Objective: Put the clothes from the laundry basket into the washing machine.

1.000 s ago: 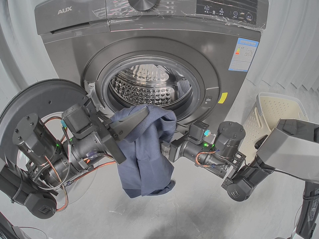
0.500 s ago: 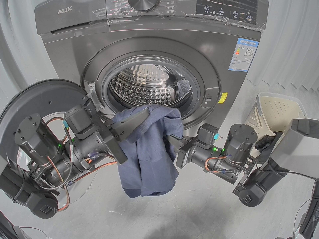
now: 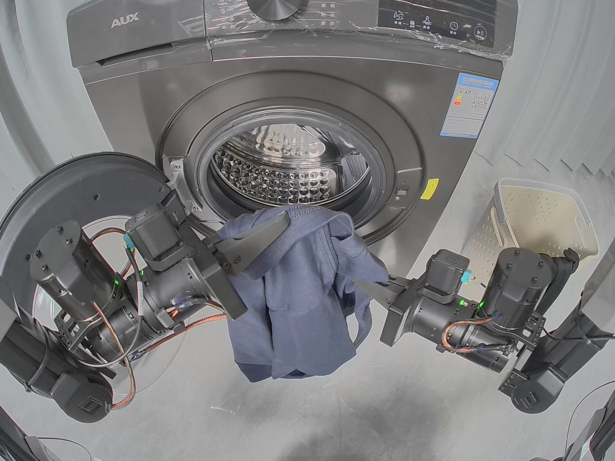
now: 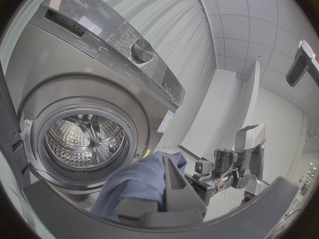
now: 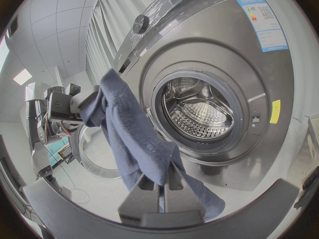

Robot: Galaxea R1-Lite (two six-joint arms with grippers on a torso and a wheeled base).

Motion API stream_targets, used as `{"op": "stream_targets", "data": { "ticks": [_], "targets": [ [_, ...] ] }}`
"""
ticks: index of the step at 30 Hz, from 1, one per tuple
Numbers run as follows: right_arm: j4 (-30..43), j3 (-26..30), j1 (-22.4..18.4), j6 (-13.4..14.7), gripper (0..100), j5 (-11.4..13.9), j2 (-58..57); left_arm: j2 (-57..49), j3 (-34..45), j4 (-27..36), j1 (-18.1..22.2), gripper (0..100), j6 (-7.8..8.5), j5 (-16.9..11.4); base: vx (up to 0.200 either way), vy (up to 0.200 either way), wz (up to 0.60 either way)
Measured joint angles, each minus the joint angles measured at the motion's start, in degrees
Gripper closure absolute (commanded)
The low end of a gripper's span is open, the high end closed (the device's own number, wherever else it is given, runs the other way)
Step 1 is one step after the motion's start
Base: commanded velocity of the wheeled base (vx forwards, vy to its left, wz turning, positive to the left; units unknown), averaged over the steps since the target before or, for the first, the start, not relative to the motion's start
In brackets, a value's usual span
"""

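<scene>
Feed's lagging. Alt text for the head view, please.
A blue garment hangs between both grippers before the open washing machine: the left gripper holds its top, the right gripper holds a fold out sideways. The round door stands open on the robot's left, and a cream laundry basket sits on the floor at its right.

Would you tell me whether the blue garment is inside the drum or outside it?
Outside. The blue garment hangs in front of the drum, held by the left gripper and the right gripper.

Navy garment hangs stretched before the open washing machine, cream laundry basket beside.
</scene>
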Motion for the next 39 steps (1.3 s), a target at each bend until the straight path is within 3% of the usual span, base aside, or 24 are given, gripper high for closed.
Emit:
{"op": "stream_targets", "data": {
  "ticks": [8, 13, 21, 25, 31, 39],
  "targets": [
    [0.0, 2.1, 0.0, 0.0, 100, 0.0, -4.6, 0.9, 0.9, 0.0, 0.1, 0, -2.46, -1.7, 0.0, 0.0, 0.0],
    [0.1, 1.9, 0.0, 0.0, 100, 0.0, -6.8, 3.0, 1.5, 0.0, 0.4, 0, -2.68, -1.4, 0.0, 0.0, 0.0],
    [0.6, -0.2, 0.0, -0.1, 100, -0.1, -8.0, 7.1, 3.4, 0.0, 0.2, 0, -1.94, -1.4, 0.0, 0.0, 0.0],
    [1.5, -2.8, 0.0, -0.2, 100, -1.3, -8.0, 8.4, 4.5, 0.0, 0.1, 0, -1.72, -1.5, 0.0, 0.0, 0.0],
    [1.7, -6.3, -0.1, -0.2, 100, -2.4, -7.4, 11.1, 5.9, 0.0, 0.7, 0, 1.6, -1.6, 0.0, 0.0, 0.0],
    [1.8, -7.6, -0.2, -0.2, 100, -2.5, -7.0, 15.2, 6.3, -0.1, 2.9, 0, 2.66, -1.8, 0.0, 0.0, 0.0]
  ]
}}
